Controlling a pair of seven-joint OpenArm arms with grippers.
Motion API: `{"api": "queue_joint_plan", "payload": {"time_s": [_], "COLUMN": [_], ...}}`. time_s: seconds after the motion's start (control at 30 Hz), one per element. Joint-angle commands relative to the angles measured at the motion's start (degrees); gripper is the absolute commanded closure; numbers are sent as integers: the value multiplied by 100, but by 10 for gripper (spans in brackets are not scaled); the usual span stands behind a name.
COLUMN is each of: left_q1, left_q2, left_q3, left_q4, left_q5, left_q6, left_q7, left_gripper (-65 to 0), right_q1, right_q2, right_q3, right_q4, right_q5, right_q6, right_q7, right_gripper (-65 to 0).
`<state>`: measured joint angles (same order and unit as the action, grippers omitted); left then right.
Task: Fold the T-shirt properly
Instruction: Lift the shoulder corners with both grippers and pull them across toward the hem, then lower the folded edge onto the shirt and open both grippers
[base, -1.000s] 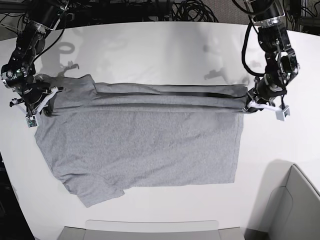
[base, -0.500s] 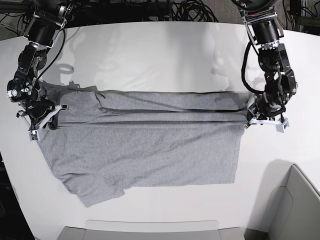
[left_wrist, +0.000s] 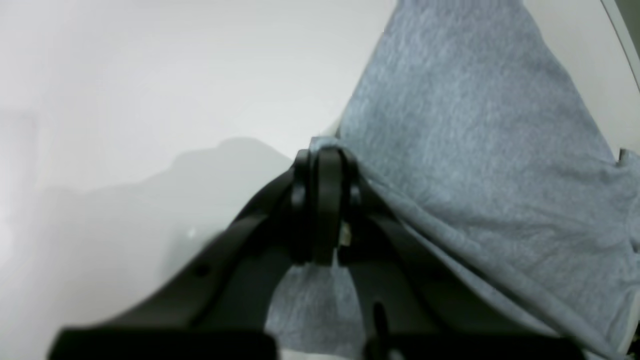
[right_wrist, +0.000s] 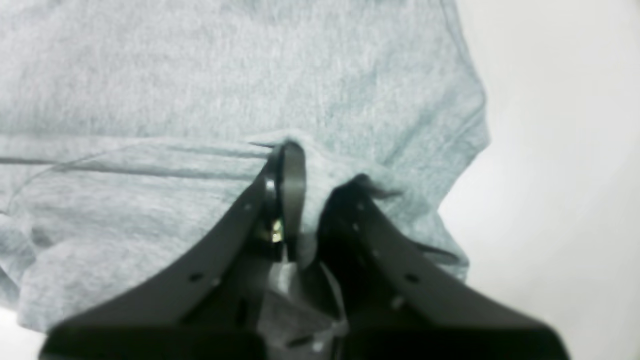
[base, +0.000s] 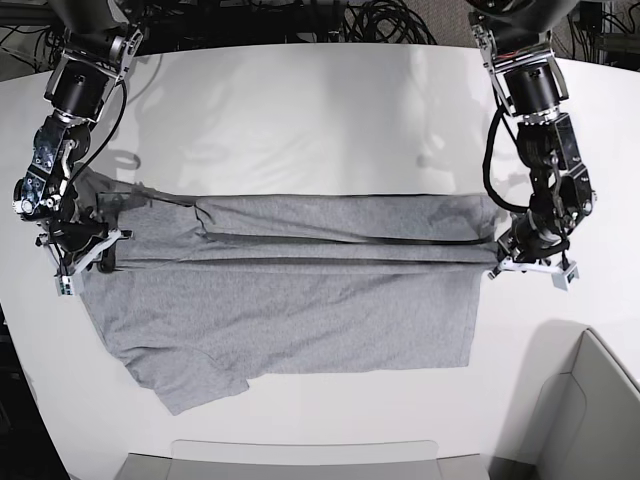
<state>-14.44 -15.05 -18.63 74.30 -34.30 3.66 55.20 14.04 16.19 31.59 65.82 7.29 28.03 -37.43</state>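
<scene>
The heather-grey T-shirt (base: 300, 310) lies spread on the white table (base: 320, 110), its far edge doubled over toward the front in a long band. At the shirt's right end my left gripper (base: 498, 262) is shut on the folded hem; in the left wrist view the black fingers (left_wrist: 325, 200) pinch the cloth (left_wrist: 475, 125) at their tips. At the left end, by the sleeve, my right gripper (base: 98, 250) is shut on a bunch of fabric (right_wrist: 200, 75), with the cloth pressed between its fingers (right_wrist: 292, 175). No lettering shows.
A grey bin (base: 590, 420) stands at the front right corner and a flat grey tray (base: 300, 462) lies along the front edge. Black cables (base: 380, 20) run behind the table. Bare tabletop stretches beyond the shirt's far edge.
Both grippers have moved toward the front edge, pulling the shirt's far edge with them. The doubled-over band now lies lower on the shirt's body.
</scene>
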Motion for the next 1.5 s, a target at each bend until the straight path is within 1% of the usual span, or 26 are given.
{"api": "queue_joint_plan", "payload": {"time_s": [0.0, 0.1, 0.23, 0.27, 0.33, 0.37, 0.4, 0.43, 0.47, 0.53, 0.6, 0.67, 0.73, 0.83, 0.9, 0.93, 1.0, 1.03, 1.1, 1.23, 1.33, 1.47], "left_q1": [-143, -152, -117, -117, -108, -108, -99, -99, -99, -99, -64, 59, 103, 244, 446, 543, 762, 877, 1123, 1343, 1369, 1369], "left_q2": [-100, -100, -100, -100, -100, -100, -100, -100, -100, -100, -100, -100, -100, -100, -108, -108, -108, -100, -100, -91, -91, -91], "left_q3": [-22, -22, -22, -22, -22, -22, -22, -22, -22, -22, -22, -22, -22, -22, -22, -22, -22, -22, -22, -22, -22, -22], "left_q4": [3, -138, -173, -164, -156, -147, -147, -138, -94, 38, 249, 565, 873, 1163, 1392, 1541, 1814, 1946, 2077, 2113, 2157, 2236], "left_q5": [103, 103, 103, 103, 103, 103, 103, 103, 94, 94, 77, 68, 68, 68, 68, 68, 68, 59, 59, 50, 50, 50], "left_q6": [34, 34, 43, 43, 51, 51, 51, 51, 51, 60, 69, 78, 87, 69, 60, 51, 51, 51, 51, 43, 43, 43], "left_q7": [-258, -487, -505, -505, -478, -478, -478, -469, -469, -461, -443, -276, -74, 146, 155, 172, 181, 181, 181, 164, 155, 181], "left_gripper": [0, 0, 0, -7, -81, -103, -117, -117, -113, -113, -113, -113, -113, -113, -113, -114, -114, -114, -114, -114, -114, -116], "right_q1": [183, 262, 288, 288, 279, 279, 279, 279, 279, 262, 103, -55, -239, -785, -1154, -1294, -1505, -1628, -1778, -1919, -1848, -1602], "right_q2": [135, 135, 144, 144, 214, 258, 294, 320, 364, 443, 505, 654, 751, 821, 768, 672, 566, 575, 636, 672, 672, 716], "right_q3": [36, 19, -69, -69, -78, -78, -78, -78, -78, -78, -78, -52, -43, -17, 274, 520, 986, 1197, 1399, 1381, 1311, 1030], "right_q4": [-11, -354, -442, -433, -433, -433, -433, -424, -389, -195, 60, 341, 561, 983, 1202, 1264, 1299, 1282, 1202, 947, 613, -195], "right_q5": [-21, -30, -30, -30, -21, -12, -12, -12, -4, 102, 427, 805, 1060, 1218, 1218, 1253, 1464, 1588, 1684, 1684, 1684, 1684], "right_q6": [-91, -91, -91, -91, -91, -91, -56, -47, -38, -38, -38, -38, -38, -56, -56, -56, -47, -47, -38, -21, 305, 348], "right_q7": [301, 556, 583, 583, 556, 556, 547, 547, 547, 539, 521, 292, 108, -15, -15, -15, -33, -103, -235, -244, -270, -226], "right_gripper": [0, 0, 0, -28, -114, -149, -183, -207, -220, -223, -223, -223, -223, -223, -223, -223, -223, -223, -223, -223, -223, -223]}}
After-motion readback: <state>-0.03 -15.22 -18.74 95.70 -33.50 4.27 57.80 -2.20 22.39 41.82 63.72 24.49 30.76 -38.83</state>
